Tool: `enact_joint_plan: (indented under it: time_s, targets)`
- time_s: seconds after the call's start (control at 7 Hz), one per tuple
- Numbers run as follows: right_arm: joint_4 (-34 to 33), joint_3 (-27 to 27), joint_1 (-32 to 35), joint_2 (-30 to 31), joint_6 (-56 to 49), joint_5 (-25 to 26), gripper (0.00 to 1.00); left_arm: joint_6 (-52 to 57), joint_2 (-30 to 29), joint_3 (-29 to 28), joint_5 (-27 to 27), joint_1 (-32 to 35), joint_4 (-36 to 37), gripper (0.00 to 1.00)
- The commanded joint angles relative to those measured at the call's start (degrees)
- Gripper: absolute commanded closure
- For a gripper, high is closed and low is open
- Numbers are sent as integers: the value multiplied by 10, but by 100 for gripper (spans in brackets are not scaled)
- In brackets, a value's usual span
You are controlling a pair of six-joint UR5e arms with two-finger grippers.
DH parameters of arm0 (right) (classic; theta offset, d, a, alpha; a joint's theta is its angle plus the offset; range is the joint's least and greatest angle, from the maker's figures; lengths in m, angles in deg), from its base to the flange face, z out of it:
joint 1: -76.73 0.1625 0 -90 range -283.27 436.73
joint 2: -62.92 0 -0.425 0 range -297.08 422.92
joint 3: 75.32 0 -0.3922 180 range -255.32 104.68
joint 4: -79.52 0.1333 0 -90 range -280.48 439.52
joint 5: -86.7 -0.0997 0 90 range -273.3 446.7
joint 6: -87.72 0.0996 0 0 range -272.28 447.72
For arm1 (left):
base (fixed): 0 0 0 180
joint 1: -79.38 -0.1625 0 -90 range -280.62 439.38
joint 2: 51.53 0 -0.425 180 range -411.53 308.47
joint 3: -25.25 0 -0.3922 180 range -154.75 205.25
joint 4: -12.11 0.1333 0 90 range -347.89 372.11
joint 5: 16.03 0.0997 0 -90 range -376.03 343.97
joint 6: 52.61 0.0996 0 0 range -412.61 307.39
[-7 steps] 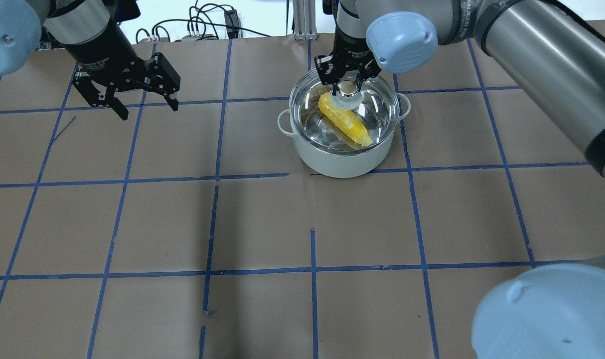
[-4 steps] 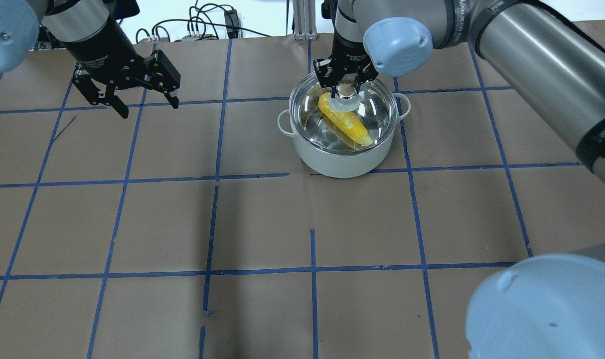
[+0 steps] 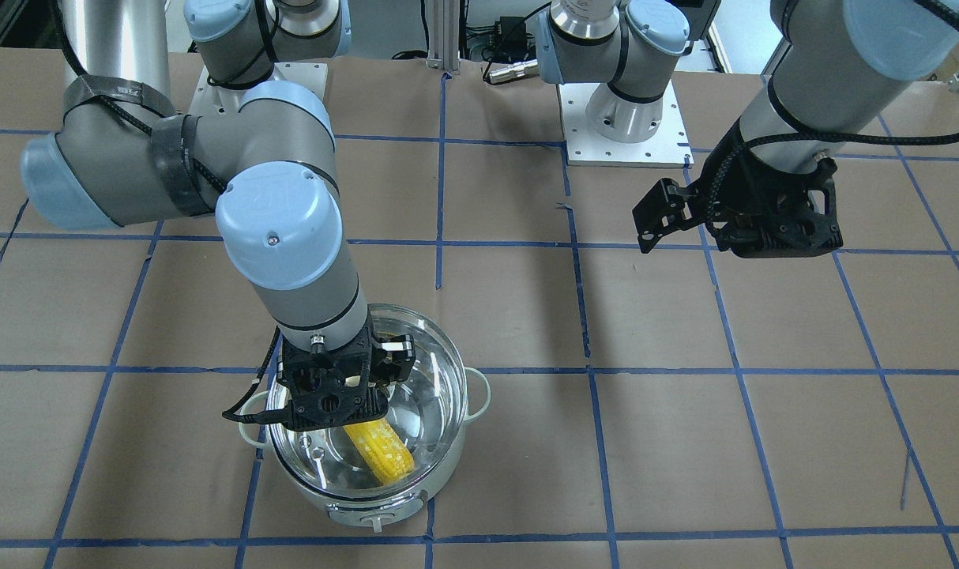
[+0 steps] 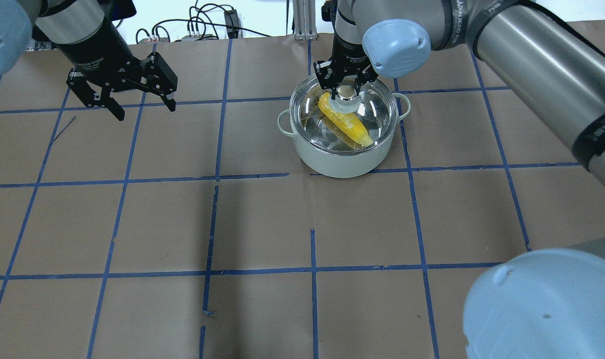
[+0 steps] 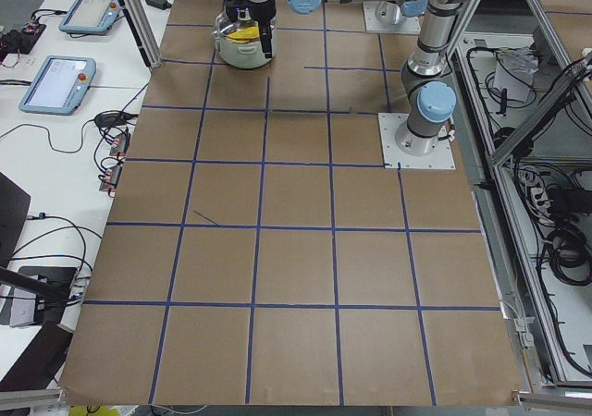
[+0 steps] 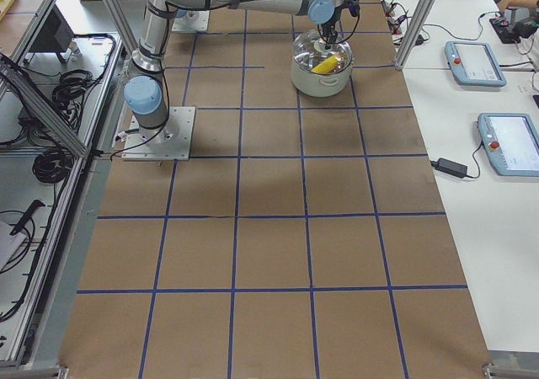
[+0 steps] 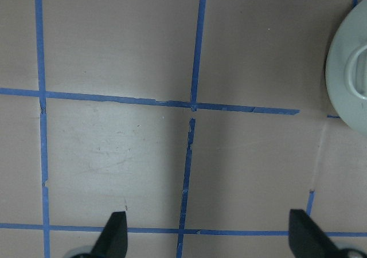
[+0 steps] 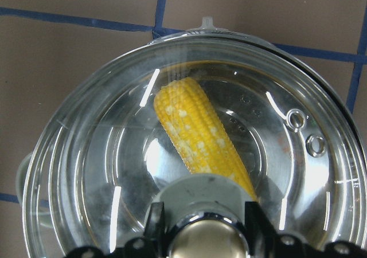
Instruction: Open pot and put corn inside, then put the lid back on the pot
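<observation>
**Glass lid (image 4: pixel 377 109) on the pot (image 4: pixel 342 159), corn (image 4: pixel 350 124) inside**

Yellow corn lies on the shiny steel bottom of the pot and shows clearly through the clear lid. It lies at a slant, with one end under the lid's knob (image 8: pixel 206 243) and the other end towards the pot's wall. The lid covers the whole mouth of the pot, and its edge lines up with the pot's rim all the way round in the overhead and front views.

The right hand (image 4: pixel 346 86) points straight down over the middle of the lid. Its two fingers are closed in on the knob, one on each side, and press against it, so it has hold of the lid by the knob. The right wrist view shows the dark fingers (image 8: pixel 156 223) tight beside the steel ring of the knob.

The pot stands on the brown paper tabletop (image 4: pixel 262 224), just beside a crossing of the blue tape lines (image 4: pixel 312 249). Its small front knob faces away from the robot.

The left hand (image 4: pixel 145 107) hangs above the tabletop, well apart from the pot on the robot's left. Its fingers are spread wide and nothing is between them. The left wrist view shows only the taped paper below it, with part of the pot and one loop handle (image 7: pixel 355 74) at the right edge.
</observation>
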Motion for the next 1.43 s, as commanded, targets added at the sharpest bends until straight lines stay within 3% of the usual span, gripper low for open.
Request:
enact_joint_plan:
  time_s: [0.0, 0.14, 0.29, 0.71, 1.29]
  targets:
    - [0, 0, 0, 0, -3, -1, 79, 0, -1, 0, 1, 0, -2, 0]
    - [-1, 2, 0, -1, -8, -1, 71, 0, -9, -6, 0, 0, -1, 0]
    - [-10, 2, 0, -5, -8, -1, 46, 0, -15, -7, -5, 0, 0, 0]
    - [-17, 6, -5, -5, -23, -1, 20, 0, -14, 2, 0, -1, 0, 0]
    - [-9, 8, -30, -1, -42, 0, 12, 0, -13, -1, 0, -1, 0, 0]
